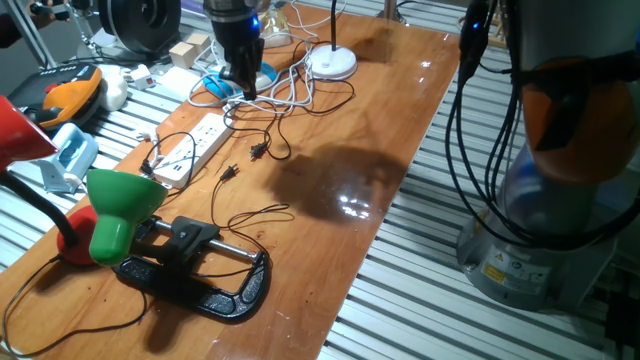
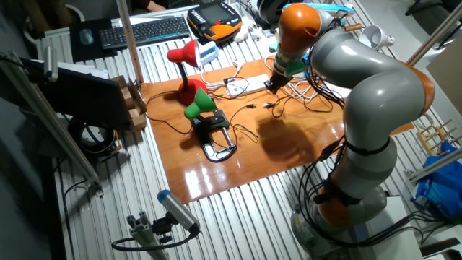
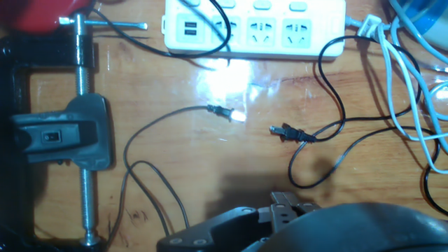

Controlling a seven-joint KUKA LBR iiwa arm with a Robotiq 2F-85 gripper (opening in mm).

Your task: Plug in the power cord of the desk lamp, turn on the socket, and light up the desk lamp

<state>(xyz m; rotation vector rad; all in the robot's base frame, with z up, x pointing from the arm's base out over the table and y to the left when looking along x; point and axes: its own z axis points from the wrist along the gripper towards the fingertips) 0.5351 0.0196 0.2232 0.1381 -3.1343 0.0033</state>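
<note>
Gripper (image 1: pixel 243 88) hangs over the far end of the table (image 1: pixel 400 110), above a tangle of white cable (image 1: pixel 290 95) just past the end of the socket (image 1: pixel 195 145). Its jaws are together, though in the fixed views the fingertips are a dark blur. In the hand view parts of the hand fill the bottom edge. Nothing can be seen between them.

The socket is a long white strip lying flat near the table's left edge, and in the hand view it lies along the top edge (image 3: pixel 255 28). A black cord crosses over it there. Two small black plugs lie loose on the wood, near the strip but apart from it: one plug (image 3: pixel 218 110) sits beside a bright glare spot, the other plug (image 3: pixel 287 132) just to its right, each trailing a thin black cord.

Nearer the front of the table, a green lamp (image 1: pixel 120 205) is held in a black clamp (image 1: pixel 200 270), with a red lamp (image 2: pixel 184 61) beside it. A white lamp base (image 1: pixel 331 63) stands at the far end, close to the gripper.
</note>
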